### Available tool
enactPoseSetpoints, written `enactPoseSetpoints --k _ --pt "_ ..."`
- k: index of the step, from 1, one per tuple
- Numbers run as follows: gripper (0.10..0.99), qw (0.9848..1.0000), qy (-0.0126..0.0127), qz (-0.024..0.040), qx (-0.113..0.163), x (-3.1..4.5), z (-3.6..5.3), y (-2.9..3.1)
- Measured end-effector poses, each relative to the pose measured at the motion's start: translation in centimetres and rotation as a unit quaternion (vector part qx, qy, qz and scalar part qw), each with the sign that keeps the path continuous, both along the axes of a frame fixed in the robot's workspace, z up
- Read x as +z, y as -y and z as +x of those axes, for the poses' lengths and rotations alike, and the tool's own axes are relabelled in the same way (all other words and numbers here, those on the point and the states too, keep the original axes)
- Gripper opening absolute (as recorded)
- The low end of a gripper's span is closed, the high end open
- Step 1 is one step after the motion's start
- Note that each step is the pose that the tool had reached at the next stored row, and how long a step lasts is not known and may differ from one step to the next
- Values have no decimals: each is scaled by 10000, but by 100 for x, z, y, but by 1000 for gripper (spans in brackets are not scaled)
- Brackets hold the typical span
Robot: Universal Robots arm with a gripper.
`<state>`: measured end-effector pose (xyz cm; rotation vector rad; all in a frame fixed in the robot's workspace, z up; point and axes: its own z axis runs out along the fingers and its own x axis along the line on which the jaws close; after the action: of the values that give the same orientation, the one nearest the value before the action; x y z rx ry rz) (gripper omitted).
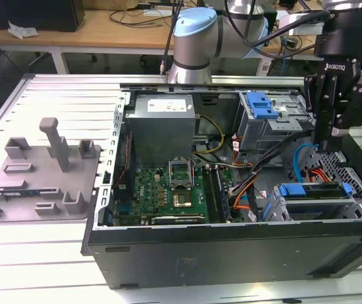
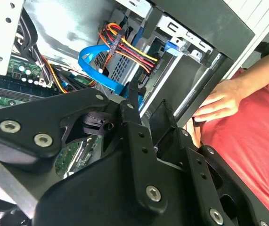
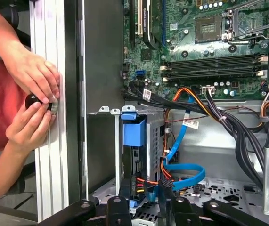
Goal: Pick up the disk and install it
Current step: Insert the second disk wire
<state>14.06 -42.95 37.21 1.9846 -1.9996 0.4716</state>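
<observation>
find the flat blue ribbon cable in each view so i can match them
Exterior view: blue cable, curving toward the exterior view's right, near the drive cage.
Second wrist view: looped beside the red-and-yellow wires.
First wrist view: looped over the perforated floor.
Shared landmark: green motherboard.

Matt black metal case [image 1: 231, 253], glossy blue plastic disk [image 1: 314, 190] frame

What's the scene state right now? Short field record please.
gripper: over the drive cage end of the case, at the exterior view's right, apart from the disk
disk: blue-framed, sitting in the drive cage below the gripper
case: open, motherboard exposed
person: both hands on the table rail beside the case, around a dark knob
grey fixture tray: on the table, exterior view's left
</observation>
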Motion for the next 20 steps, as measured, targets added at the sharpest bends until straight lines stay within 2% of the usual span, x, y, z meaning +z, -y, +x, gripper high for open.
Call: enactPoseSetpoints --k 10,12,14,16,20 --pt "361 10000 -2 -2 17 -19 -3 6" --pt "227 10000 -20 -3 17 -19 36 6" --pt "227 10000 -70 -21 17 -19 102 6" --pt "227 9999 -107 -41 18 -25 131 5" --pt "227 9999 -111 -43 17 -61 131 3"
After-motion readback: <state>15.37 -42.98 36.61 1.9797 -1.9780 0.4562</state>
